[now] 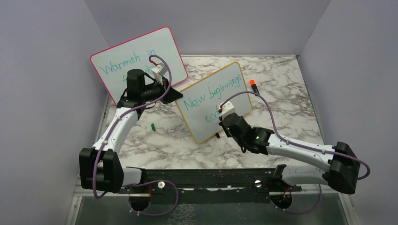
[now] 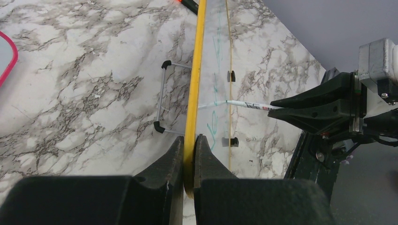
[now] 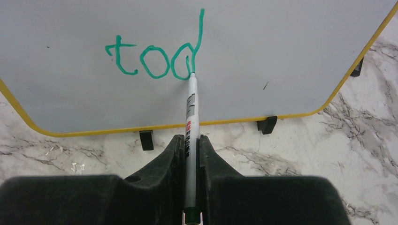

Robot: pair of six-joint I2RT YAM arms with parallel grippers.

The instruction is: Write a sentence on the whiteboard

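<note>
The whiteboard [image 1: 206, 104], yellow-framed, stands tilted on black feet mid-table. Its teal sentence [image 1: 213, 90] reads "New beginnings" on one line, and below it "tod" [image 3: 150, 61]. My left gripper [image 1: 172, 93] is shut on the board's left edge; the left wrist view shows the yellow frame [image 2: 199, 56] pinched between my left gripper's [image 2: 189, 140] jaws. My right gripper [image 3: 190, 140] is shut on a white marker [image 3: 191, 108] whose green tip touches the board at the foot of the "d". From above, my right gripper [image 1: 220, 121] sits at the board's lower edge.
A larger pink-framed whiteboard [image 1: 141, 54] with teal writing leans at the back left. A small green cap [image 1: 153, 126] lies on the marble table. An orange-capped marker [image 1: 253, 84] lies right of the yellow board. Grey walls close in on three sides.
</note>
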